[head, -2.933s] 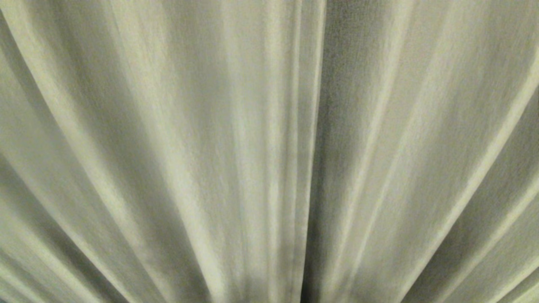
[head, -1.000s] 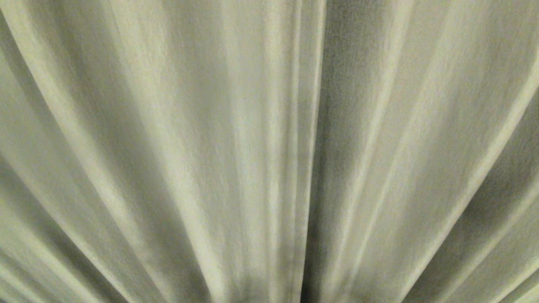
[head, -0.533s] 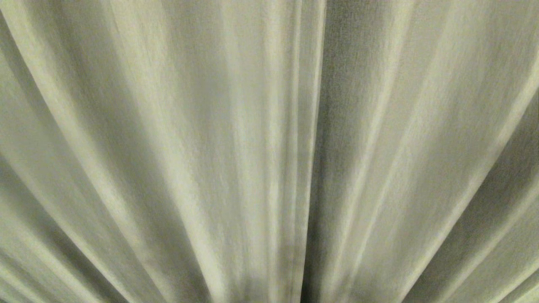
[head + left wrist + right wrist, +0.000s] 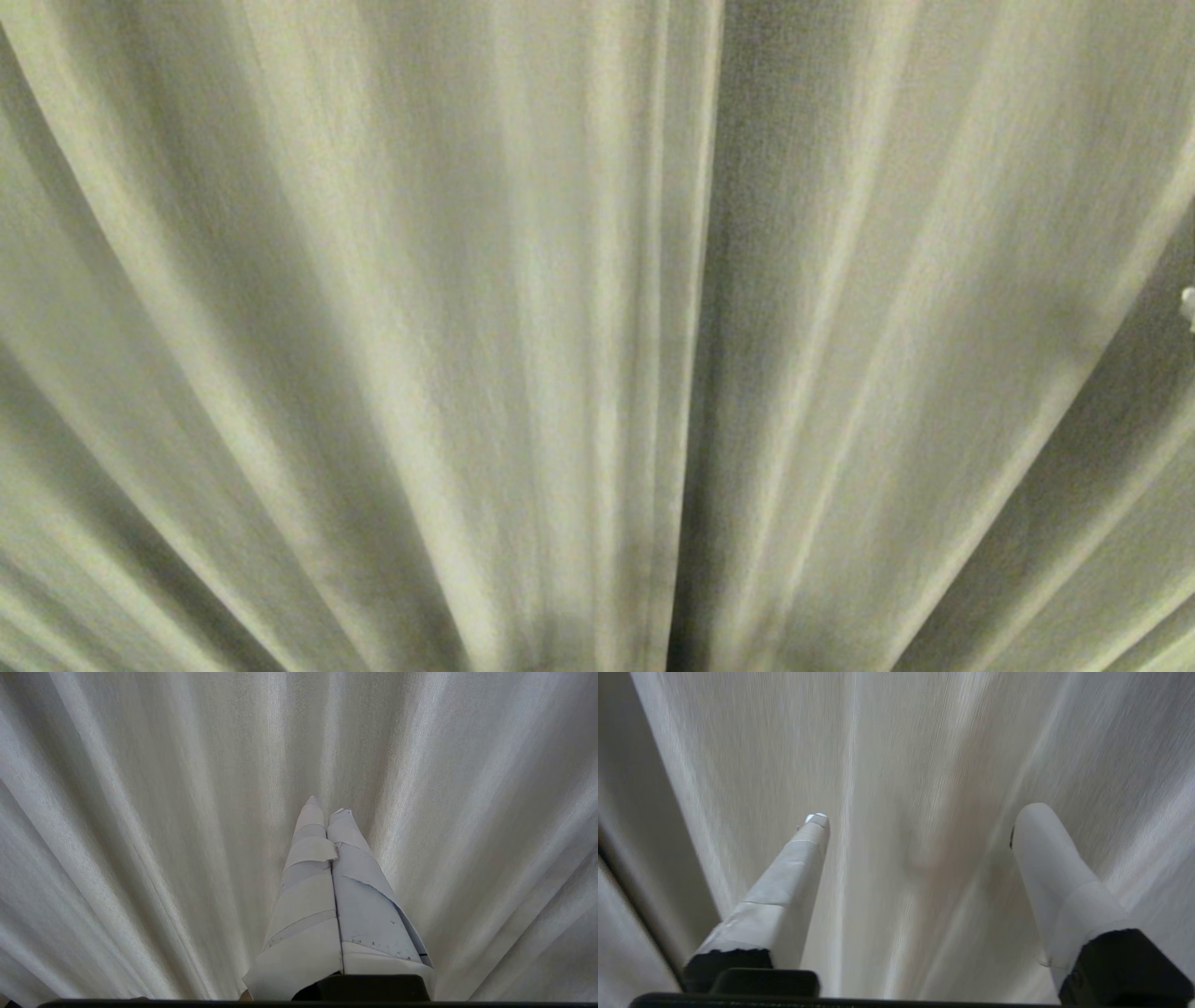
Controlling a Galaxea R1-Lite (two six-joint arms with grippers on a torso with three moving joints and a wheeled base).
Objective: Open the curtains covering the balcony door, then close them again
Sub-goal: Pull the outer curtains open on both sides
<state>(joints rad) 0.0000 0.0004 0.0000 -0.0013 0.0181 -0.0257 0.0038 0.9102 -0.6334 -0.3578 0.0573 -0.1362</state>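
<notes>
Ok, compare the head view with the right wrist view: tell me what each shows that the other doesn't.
Head view only: the hemmed edge where the two panels meet, running top to bottom. The right gripper barely shows at its right border.

Right wrist view only: the right gripper, fingers spread wide with nothing between them, pointing at the fabric.

Both: the cream pleated curtains drawn shut, no balcony door visible.

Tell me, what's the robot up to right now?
Right pincer open, facing the curtains. Left pincer shut, parked before them. Curtains drawn shut, untouched. Nothing in the way.
</notes>
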